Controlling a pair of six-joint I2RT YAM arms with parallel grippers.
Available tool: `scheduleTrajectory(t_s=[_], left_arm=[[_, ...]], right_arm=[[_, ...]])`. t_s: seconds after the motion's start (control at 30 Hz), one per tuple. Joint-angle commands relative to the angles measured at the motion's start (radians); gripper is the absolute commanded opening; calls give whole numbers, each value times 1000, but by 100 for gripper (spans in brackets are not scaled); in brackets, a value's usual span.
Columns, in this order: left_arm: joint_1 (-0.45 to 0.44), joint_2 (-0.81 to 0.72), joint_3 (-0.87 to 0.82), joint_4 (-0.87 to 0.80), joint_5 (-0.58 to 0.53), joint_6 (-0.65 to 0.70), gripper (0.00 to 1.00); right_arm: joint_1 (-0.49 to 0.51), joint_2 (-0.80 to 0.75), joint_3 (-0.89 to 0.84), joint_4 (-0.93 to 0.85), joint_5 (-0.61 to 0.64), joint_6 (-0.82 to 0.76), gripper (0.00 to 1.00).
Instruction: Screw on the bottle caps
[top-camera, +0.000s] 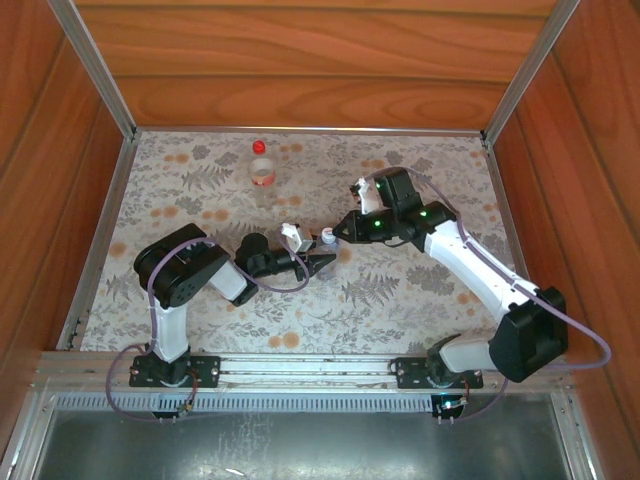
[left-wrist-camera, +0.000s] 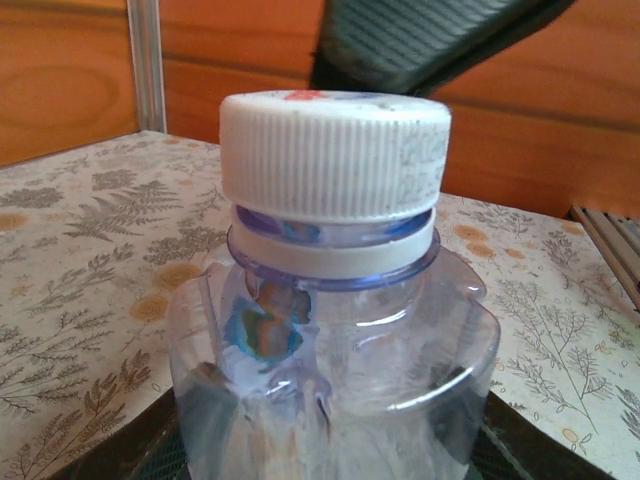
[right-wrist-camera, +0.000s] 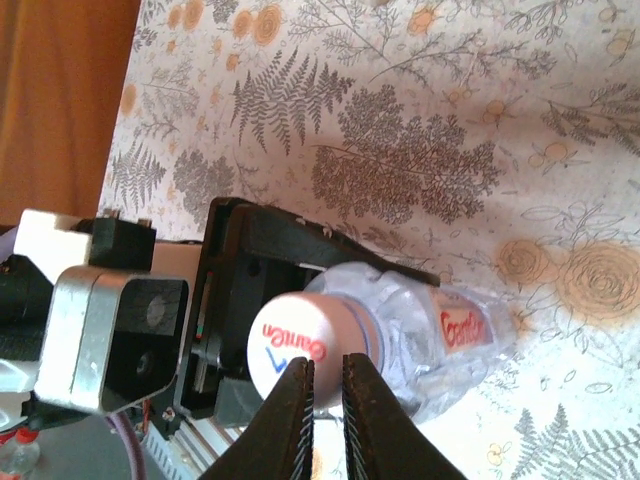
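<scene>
left tool (top-camera: 316, 260) clenched on the bluish bottle (left-wrist-camera: 330, 370); right tool (right-wrist-camera: 325, 363) closed, tips seemingly touching its white cap (left-wrist-camera: 335, 150).

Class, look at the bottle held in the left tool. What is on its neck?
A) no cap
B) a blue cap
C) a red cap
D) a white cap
D: a white cap sits on the neck of the bottle that the left tool holds. The red cap tops the other bottle, which stands farther back on the table.
</scene>
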Motion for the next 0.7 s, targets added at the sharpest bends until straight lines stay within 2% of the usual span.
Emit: scheduleTrajectory(t_s=[0.0,0.2,0.37,0.47,0.57,0.67], left_arm=[[5,26,-1,-55,-32,-14,52],[5,16,-5,-57,-22,-1,52],[5,-26,-24,-64,49,57,52],[4,-71,-37,-114,100,109,52],[5,-115,-38,-186,151,154,52],[6,-139,-46,-215,189,176,52]], right_arm=[[35,-26,-10,-50,-98,17,14],[27,-49,30,-93,-16,-32,17],[29,-47,113,-214,26,-286,51],[37,-51,173,-308,55,-465,65],[58,-64,202,-361,49,-689,74],[98,-80,208,-397,55,-905,75]])
